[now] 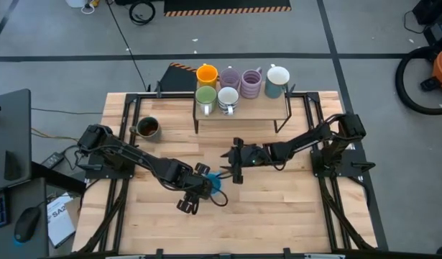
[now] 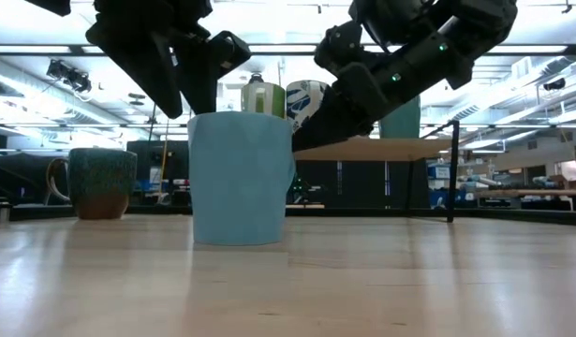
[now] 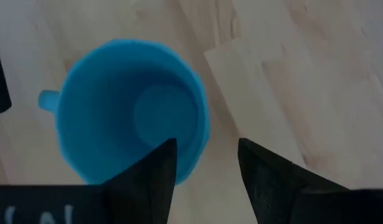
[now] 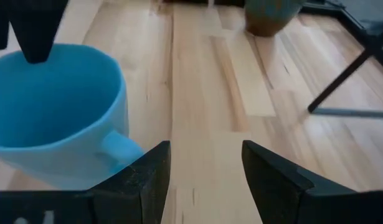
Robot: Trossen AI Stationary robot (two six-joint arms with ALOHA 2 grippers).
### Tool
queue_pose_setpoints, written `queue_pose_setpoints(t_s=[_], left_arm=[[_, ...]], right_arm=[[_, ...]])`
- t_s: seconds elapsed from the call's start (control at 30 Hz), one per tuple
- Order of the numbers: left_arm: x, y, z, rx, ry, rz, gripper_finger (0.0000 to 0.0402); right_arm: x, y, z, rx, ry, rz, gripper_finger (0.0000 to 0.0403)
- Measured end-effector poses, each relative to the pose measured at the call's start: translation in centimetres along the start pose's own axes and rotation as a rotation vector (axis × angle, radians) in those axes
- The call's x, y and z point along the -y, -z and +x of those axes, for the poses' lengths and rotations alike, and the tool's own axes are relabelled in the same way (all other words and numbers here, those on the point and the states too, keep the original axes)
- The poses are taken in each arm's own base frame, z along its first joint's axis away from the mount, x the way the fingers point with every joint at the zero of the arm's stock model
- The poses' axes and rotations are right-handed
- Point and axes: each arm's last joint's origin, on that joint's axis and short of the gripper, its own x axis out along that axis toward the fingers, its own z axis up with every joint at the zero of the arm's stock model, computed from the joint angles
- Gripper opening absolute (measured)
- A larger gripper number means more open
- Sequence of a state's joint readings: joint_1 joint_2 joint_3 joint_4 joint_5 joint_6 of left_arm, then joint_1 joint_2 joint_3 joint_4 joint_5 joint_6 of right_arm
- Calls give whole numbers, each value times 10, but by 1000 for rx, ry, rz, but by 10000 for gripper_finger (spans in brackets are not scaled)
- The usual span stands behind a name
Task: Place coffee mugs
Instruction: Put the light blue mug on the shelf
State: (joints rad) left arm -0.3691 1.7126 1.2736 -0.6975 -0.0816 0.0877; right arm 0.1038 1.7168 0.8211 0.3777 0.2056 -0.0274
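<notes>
A blue coffee mug (image 1: 216, 180) stands upright on its base on the wooden table, its handle (image 4: 119, 149) toward my right gripper. My left gripper (image 3: 207, 171) hovers open just above the rim, one finger over the mouth and one outside the wall; I see no touch. My right gripper (image 4: 203, 180) is open, slanting down from the table's right, its fingers beside the handle and apart from it. Orange (image 1: 207, 74), two pale purple (image 1: 239, 80), one white (image 1: 277, 75), one teal and a green mug (image 1: 205, 96) stand on the raised shelf. A dark mug (image 1: 148, 128) stands on the table at the far left.
The low shelf (image 1: 242, 111) on thin black legs spans the table's far middle; one leg (image 4: 347, 81) stands near my right arm. The nearest strip of the tabletop (image 1: 278, 223) is bare wood. Black frame rails run along both table sides.
</notes>
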Motion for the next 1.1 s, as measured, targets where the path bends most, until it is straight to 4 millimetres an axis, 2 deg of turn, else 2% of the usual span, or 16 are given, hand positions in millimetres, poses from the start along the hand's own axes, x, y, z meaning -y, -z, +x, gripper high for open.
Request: queue_pose_setpoints(t_s=[0.4, 0.67, 0.93, 1.1], left_arm=[[7, -6, -1, 61, 4, 14, 176], [9, -12, -1, 121, 1, 44, 176], [9, -14, -1, 139, -3, 42, 176], [10, -14, -1, 143, -1, 45, 176]], right_arm=[[18, -2, 3, 27, -93, -38, 203], [18, -5, 3, 60, -105, -22, 203], [11, 13, 19, 14, -133, -6, 203], [9, 18, 23, -9, -179, -7, 204]])
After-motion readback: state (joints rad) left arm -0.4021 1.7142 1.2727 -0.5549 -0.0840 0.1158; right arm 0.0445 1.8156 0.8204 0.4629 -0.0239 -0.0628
